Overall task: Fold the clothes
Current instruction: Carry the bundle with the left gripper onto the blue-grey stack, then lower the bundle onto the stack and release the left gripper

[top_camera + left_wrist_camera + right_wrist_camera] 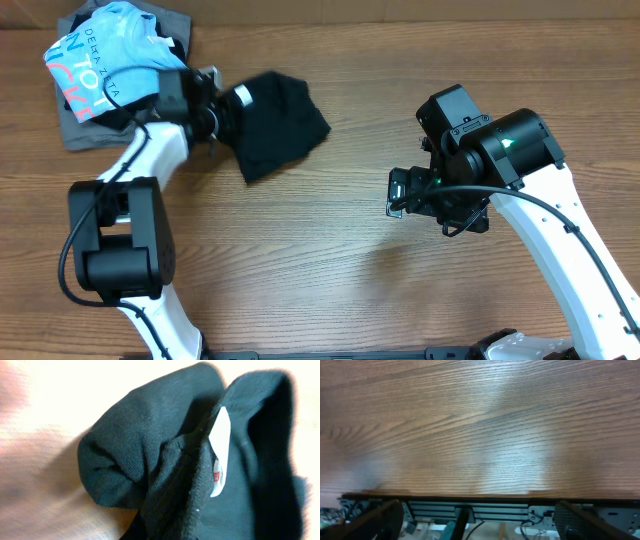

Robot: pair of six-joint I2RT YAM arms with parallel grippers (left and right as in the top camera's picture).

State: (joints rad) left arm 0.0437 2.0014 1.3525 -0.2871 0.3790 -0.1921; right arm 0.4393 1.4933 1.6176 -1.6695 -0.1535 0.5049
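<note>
Toward the far left corner of the table [330, 290] the black T-shirt [285, 125] lies bunched, white neck label [220, 450] showing; the left gripper [222, 118] pinches its left edge; the right gripper [398, 192], spread wide and empty, hovers well apart toward the right edge.

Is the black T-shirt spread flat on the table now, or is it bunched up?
Bunched up. The black T-shirt forms a crumpled heap with rounded folds, its white neck label showing.

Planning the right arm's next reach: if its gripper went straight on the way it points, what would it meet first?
Likely bare table; the right gripper faces only wood, with the black T-shirt off its line. Depth is unclear.
</note>
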